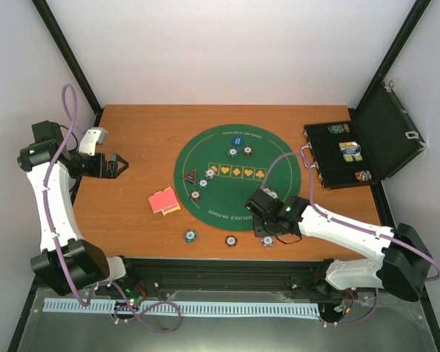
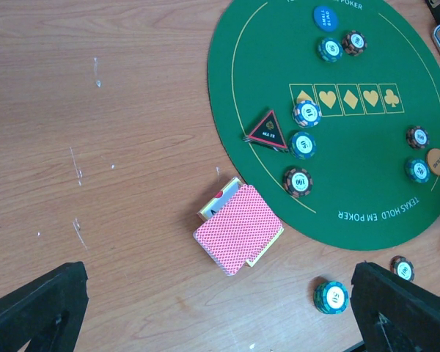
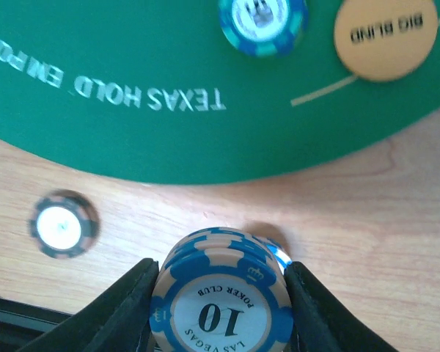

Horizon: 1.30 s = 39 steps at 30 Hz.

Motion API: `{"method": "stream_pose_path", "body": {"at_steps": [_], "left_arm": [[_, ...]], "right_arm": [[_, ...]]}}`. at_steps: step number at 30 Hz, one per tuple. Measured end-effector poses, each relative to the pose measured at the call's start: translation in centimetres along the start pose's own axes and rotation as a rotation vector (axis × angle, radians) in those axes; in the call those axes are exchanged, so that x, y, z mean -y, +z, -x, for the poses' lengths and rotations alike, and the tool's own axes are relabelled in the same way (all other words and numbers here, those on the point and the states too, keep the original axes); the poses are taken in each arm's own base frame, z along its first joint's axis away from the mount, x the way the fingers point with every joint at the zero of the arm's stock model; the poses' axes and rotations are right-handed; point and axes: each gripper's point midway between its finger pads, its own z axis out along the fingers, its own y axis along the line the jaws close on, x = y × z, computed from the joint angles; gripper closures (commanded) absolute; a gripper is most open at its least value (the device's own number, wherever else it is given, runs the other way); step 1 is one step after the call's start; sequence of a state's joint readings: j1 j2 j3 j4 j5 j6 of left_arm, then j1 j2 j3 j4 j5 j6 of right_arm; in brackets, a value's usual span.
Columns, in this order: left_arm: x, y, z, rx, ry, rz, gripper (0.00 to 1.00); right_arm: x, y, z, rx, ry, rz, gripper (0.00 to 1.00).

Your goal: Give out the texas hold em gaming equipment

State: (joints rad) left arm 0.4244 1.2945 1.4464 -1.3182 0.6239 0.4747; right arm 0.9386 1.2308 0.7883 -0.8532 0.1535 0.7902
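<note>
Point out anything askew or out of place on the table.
The deck sits off the mat on the table, its stack skewed, with a card pack poking out from under it. Nothing looks spilled or damaged.

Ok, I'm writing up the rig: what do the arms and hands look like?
Left arm and right arm: white links, black joint housings, a purple cable looping along each, small green lights at joints. The left hand and right hand are black, with wedge-shaped black fingers.
</note>
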Motion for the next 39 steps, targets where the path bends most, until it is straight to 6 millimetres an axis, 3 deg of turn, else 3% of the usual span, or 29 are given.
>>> {"method": "stream_pose_path", "body": {"at_steps": [8, 12, 16, 19, 26, 33, 39], "left_arm": [[-0.1, 0.0, -0.1, -0.003, 0.0, 0.007, 0.0], [-0.1, 0.0, -0.1, -0.003, 0.0, 0.007, 0.0], [-0.1, 0.0, -0.1, -0.004, 0.0, 0.007, 0.0], [-0.2, 0.0, -0.1, -0.004, 0.0, 0.009, 0.0], [-0.4, 0.4, -0.1, -0.015, -0.008, 0.003, 0.0], [-0.7, 0.7, -0.2, -0.025, -0.014, -0.003, 0.0], [-0.7, 1.0, -0.5, -0.034, -0.011, -0.007, 0.0]], "right_arm": [[-2.1, -2.2, 5.6, 0.063, -0.033, 0.002, 0.73], [-1.6, -2.8, 11.1, 0.106, -0.008, -0.004, 0.74], [0.3, -2.2, 16.6, 0.131, 0.043, -0.029, 0.75], [0.8, -0.4, 20.9, 0.136, 0.055, -0.035, 0.76], [2.5, 4.9, 27.1, 0.093, 0.078, -0.039, 0.76], [4.9, 8.4, 30.8, 0.073, 0.114, -0.042, 0.75], [5.7, 11.2, 31.3, 0.033, 0.125, -0.043, 0.75]]}}
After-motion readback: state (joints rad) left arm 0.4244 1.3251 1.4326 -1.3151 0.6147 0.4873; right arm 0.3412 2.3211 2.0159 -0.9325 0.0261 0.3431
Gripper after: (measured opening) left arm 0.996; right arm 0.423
